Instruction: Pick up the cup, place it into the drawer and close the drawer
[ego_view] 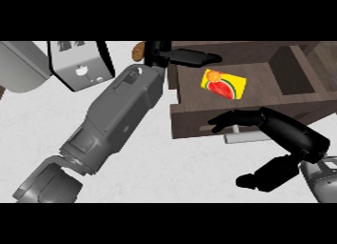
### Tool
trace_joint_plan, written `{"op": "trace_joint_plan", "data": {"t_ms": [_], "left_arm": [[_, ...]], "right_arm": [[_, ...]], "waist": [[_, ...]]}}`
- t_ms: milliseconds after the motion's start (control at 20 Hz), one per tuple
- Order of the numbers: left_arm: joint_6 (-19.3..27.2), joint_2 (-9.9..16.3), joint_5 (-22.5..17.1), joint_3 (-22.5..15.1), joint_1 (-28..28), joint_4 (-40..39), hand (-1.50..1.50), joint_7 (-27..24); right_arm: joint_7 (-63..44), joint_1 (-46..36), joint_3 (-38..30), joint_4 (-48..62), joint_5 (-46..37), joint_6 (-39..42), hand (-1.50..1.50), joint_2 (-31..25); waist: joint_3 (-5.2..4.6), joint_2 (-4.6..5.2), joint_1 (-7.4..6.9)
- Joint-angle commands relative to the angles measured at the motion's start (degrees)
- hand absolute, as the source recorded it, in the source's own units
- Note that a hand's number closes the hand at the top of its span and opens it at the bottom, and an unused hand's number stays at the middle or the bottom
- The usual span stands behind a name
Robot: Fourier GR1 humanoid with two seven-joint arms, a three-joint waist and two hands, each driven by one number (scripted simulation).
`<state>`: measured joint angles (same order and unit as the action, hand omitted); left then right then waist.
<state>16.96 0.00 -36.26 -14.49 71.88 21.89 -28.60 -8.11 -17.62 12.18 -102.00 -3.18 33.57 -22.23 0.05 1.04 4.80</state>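
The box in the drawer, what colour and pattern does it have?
The box is yellow with watermelon and orange pictures, shown in the head view.

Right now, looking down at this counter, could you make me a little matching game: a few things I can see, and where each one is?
Things:
1. fruit-picture box
2. toaster
3. right hand
4. left hand

Places:
A. at the drawer's front, by its handle
B. on the counter, upper left
C. lying inside the open drawer
D. over the drawer's back left corner

Pairs: 1-C, 2-B, 3-A, 4-D
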Motion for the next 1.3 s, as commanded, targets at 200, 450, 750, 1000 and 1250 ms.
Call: {"op": "trace_joint_plan", "data": {"t_ms": [200, 450, 750, 1000, 1250], "left_arm": [[-3.9, 0.5, -1.0, 1.4, -6.4, 2.9, -1.5, -4.5], [-6.7, 4.7, -1.8, 2.8, -6.7, 4.6, -1.5, -2.8], [-7.7, 4.9, -1.6, 1.7, -13.7, 11.2, -1.5, -2.9], [-11.5, 7.9, -2.5, 2.0, -18.6, 14.0, -1.5, -2.6], [-13.4, 10.3, -2.6, 1.7, -19.4, 16.3, -1.5, -0.4]], "right_arm": [[9.3, 0.7, 4.6, 17.2, -18.4, -8.4, -1.5, 0.9], [15.3, -5.7, 9.0, 35.2, -25.7, -12.1, -1.5, 4.0], [22.4, -17.1, 3.9, 56.4, -27.7, -18.5, 1.5, 7.1], [30.2, -22.9, -2.0, 65.5, -26.0, -22.8, 1.5, 5.0], [32.1, -30.6, -8.6, 71.7, -22.9, -25.0, 1.5, 2.1]], "waist": [[0.0, -0.69, -5.79], [0.05, -0.38, -7.63], [0.12, -0.5, -9.9], [0.21, 0.09, -11.75], [0.29, 0.61, -13.45]]}}
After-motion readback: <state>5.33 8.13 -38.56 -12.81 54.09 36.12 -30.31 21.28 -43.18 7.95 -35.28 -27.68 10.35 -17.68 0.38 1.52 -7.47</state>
